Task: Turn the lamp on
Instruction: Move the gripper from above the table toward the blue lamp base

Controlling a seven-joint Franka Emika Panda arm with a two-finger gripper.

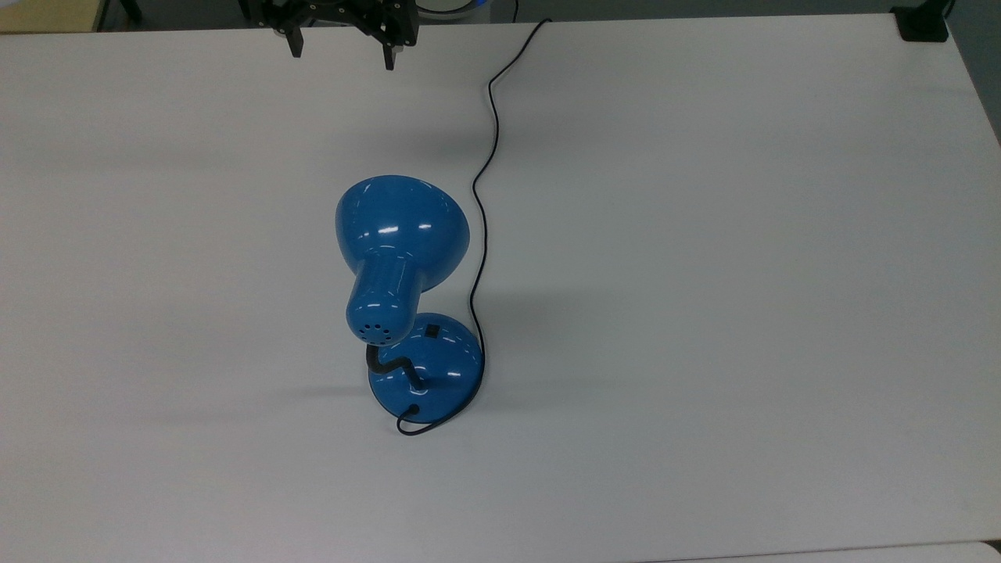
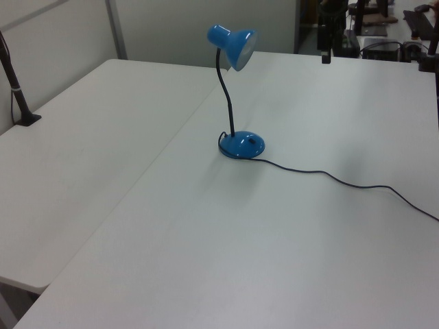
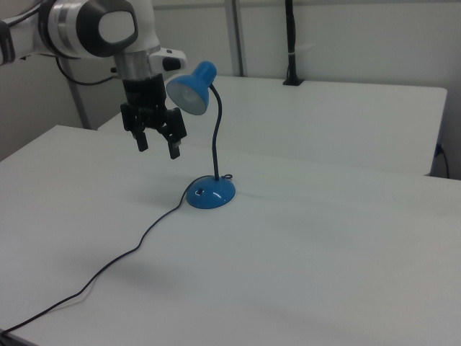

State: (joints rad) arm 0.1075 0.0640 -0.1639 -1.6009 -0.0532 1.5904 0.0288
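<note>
I see my gripper point(image 3: 157, 146) hanging spread wide and empty above the matte white table point(image 1: 704, 234). The glossy blue lamp point(image 1: 403, 234) stands well apart, its bell shade on a bent black gooseneck over a domed base.

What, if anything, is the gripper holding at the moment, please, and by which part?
Nothing: the gripper hangs open above the table, apart from the lamp.

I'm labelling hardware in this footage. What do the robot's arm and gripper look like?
The arm has rounded, glossy white segments with grey bands and a dark round joint cap. A black cable trails behind it. The black two-finger gripper has angular fingers.
</note>
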